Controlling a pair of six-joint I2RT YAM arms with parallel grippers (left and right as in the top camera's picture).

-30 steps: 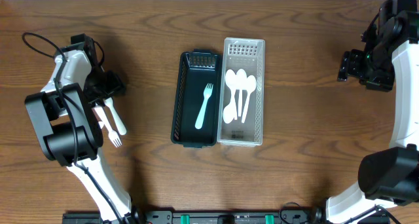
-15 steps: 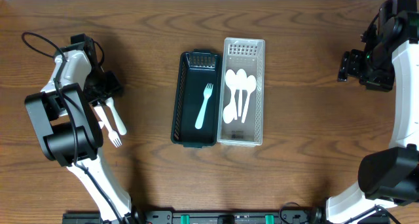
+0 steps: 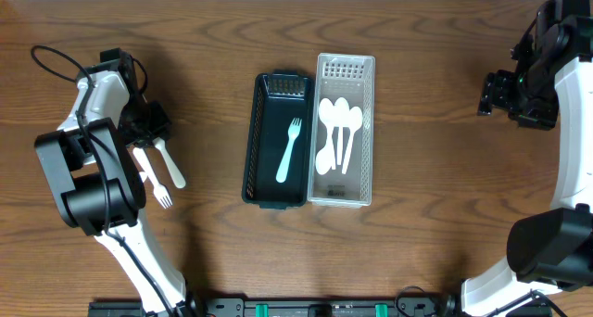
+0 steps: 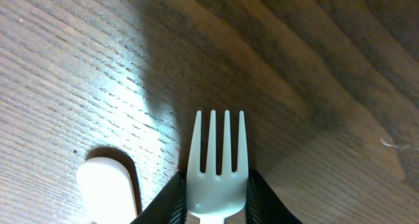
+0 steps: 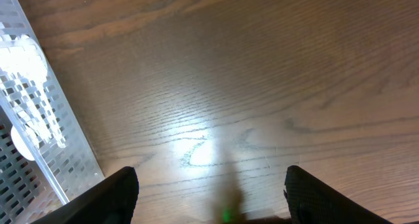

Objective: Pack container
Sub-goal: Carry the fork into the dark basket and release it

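Observation:
My left gripper (image 3: 150, 130) (image 4: 216, 188) is shut on the head of a white fork (image 4: 217, 175) at the table's left. Its black fingers (image 4: 171, 201) press both sides of the head and the tines point away from them. The fork's handle (image 3: 171, 166) lies on the wood. A second white fork (image 3: 155, 183) lies beside it, and its rounded handle end (image 4: 108, 188) shows left of the jaws. The black container (image 3: 250, 159) at the centre holds one white fork (image 3: 289, 152). My right gripper (image 3: 500, 95) (image 5: 213, 194) hangs open over bare wood.
A clear perforated bin (image 3: 370, 141) (image 5: 39, 119) stands against the black container's right side with several white spoons (image 3: 338, 132) in it. Bare wooden table surrounds both containers. A black cable (image 3: 56, 62) loops near the left arm.
The left gripper has closed on the fork's head. That fork's handle has swung slightly to the right on the table. The right arm has not moved.

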